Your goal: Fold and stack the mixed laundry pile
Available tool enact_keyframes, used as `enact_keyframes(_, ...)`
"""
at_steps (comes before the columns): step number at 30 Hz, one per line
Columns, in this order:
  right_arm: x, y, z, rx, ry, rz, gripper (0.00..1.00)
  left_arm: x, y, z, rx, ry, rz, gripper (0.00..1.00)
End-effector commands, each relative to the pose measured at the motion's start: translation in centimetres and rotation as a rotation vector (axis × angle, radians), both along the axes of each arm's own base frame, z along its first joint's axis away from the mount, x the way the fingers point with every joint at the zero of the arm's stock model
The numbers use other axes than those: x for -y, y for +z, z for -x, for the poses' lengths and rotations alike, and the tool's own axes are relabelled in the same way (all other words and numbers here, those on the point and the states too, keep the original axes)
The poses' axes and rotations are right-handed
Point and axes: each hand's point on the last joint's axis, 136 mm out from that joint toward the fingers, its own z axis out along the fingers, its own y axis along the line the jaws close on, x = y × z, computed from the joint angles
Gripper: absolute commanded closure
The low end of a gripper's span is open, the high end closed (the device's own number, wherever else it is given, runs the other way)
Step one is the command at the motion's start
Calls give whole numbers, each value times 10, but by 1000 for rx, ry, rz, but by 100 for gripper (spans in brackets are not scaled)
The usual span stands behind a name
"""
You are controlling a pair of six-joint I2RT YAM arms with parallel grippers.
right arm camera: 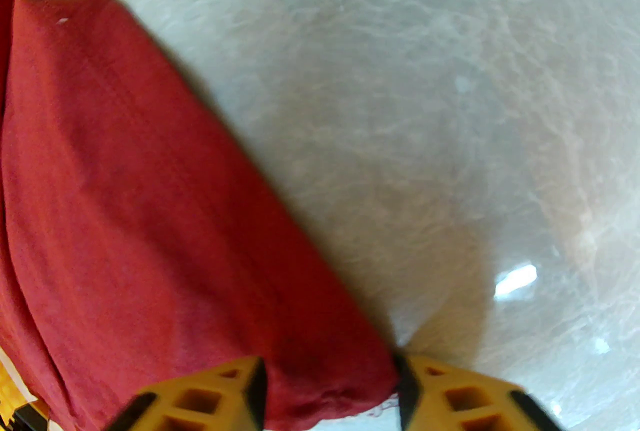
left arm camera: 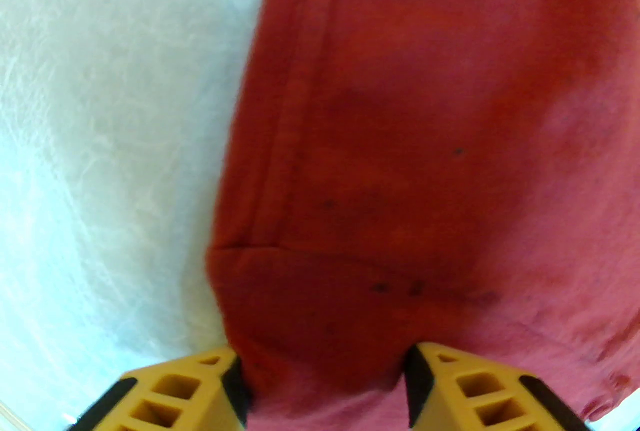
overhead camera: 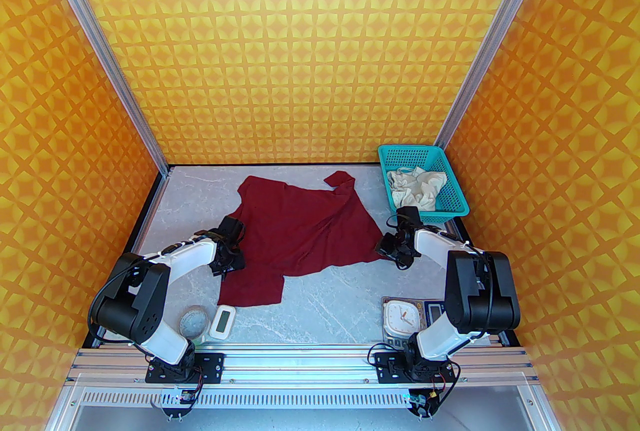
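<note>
Two soft garments make up the laundry, and they lie well apart. One, a dark red short-sleeved cotton shirt [overhead camera: 300, 224], is spread mostly flat over the middle of the pale grey marbled table [overhead camera: 330, 299], with one sleeve twisted up at the far side and a rectangular flap reaching toward the near edge. The other, a pair of crumpled cream-white shorts [overhead camera: 417, 188], sits inside the teal plastic mesh basket [overhead camera: 400, 149] at the far right corner.

At the shirt's left edge, the left gripper [overhead camera: 234, 264] is low over the cloth. In the left wrist view, a raised fold of the shirt [left arm camera: 425, 118] beside a stitched hem fills the gap of the left gripper [left arm camera: 322, 369] and touches both yellow fingers [left arm camera: 190, 394], but they are wide apart, not yet pinching it; bare table [left arm camera: 100, 118] lies to the left.

At the shirt's near right corner, the right gripper [overhead camera: 387, 250] meets the cloth. The right wrist view shows the right gripper [right arm camera: 330, 379] open around a bunched corner of the shirt [right arm camera: 125, 193], which lies between its spread yellow fingers [right arm camera: 465, 399], with table [right arm camera: 450, 118] beyond.

Near the front edge lie a round grey disc [overhead camera: 194, 321], a small white rectangular device with a screen [overhead camera: 222, 321] and a white square clock [overhead camera: 402, 314].
</note>
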Motion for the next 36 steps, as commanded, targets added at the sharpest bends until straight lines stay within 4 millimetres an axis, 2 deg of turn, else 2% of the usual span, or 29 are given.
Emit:
enact_keyframes(1,-27,-18,-4,13,28,-100,71,39,-24,-4,31,-43,139,63)
enact_keyframes(4,-29,-13,-7,41,21,-115,82,46,-20,-9,69,-34,178,81)
enact_keyframes(7,-29,-3,-11,82,27,-118,91,50,-1,-17,161,-31,221,99)
enact_keyframes(11,-31,17,-18,151,23,-127,100,53,40,-26,306,-60,265,100)
enact_keyframes(15,-35,51,-30,248,7,-165,100,45,81,-34,427,-40,297,100)
enact_keyframes(18,-36,96,-40,353,3,-173,100,41,128,-40,531,-45,325,100)
enact_keyframes(21,-30,151,-45,471,5,-140,100,37,197,-42,661,-83,337,100)
enact_keyframes(22,-27,172,-45,510,7,-122,100,35,226,-40,717,-100,339,100)
enact_keyframes(26,-18,254,-37,658,9,-52,100,18,322,-29,896,-185,276,100)
enact_keyframes(28,-11,282,-28,683,2,-10,100,8,350,-24,932,-196,245,100)
enact_keyframes(31,-13,312,-12,684,26,-5,100,4,386,-14,960,-222,226,100)
enact_keyframes(33,-15,344,4,736,37,-3,100,7,419,3,1015,-275,251,100)
enact_keyframes(36,-6,406,40,863,32,73,100,3,483,44,1187,-362,245,100)
